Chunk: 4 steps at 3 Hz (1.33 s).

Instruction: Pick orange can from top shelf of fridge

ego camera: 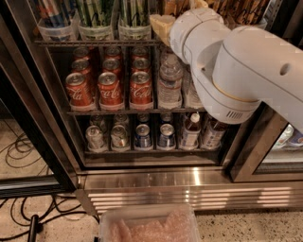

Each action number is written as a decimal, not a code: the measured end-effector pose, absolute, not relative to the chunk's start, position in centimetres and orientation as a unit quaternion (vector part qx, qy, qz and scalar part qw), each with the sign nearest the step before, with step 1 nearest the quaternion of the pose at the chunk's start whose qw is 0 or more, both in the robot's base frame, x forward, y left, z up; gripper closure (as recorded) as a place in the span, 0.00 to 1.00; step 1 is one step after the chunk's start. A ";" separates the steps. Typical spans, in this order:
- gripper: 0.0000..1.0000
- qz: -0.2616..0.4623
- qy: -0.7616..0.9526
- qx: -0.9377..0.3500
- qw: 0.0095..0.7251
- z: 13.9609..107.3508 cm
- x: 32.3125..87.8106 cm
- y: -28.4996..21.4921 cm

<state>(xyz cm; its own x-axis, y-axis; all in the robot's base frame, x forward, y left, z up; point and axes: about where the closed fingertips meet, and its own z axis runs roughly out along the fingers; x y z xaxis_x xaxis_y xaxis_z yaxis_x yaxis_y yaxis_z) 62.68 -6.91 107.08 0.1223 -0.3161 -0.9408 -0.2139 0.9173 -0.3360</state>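
The fridge [156,182] stands open in front of me, with wire racks of drinks. The top shelf [94,43] carries clear trays of tall green-striped cans [94,12]. Orange-gold cans with dark marks [236,12] stand at its right end, cut off by the frame's top edge. My big white arm [246,66] reaches in from the right. My gripper [162,26], with pale yellow tips, is at the top shelf's front edge. It sits just below an orange can [174,6], which is mostly hidden by the arm.
Red Coca-Cola cans [110,90] and water bottles [169,82] fill the middle rack. Small cans and bottles [142,136] fill the bottom rack. A clear bin [149,224] lies on the floor in front. Black cables [23,151] lie at the left, beside the door frame [33,113].
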 end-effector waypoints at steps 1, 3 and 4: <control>0.40 -0.039 0.661 -0.195 0.724 107.0 63.6 -7.1; 0.40 -0.038 0.652 -0.185 0.735 107.8 65.3 -7.1; 0.41 -0.032 0.650 -0.183 0.737 108.0 66.0 -6.7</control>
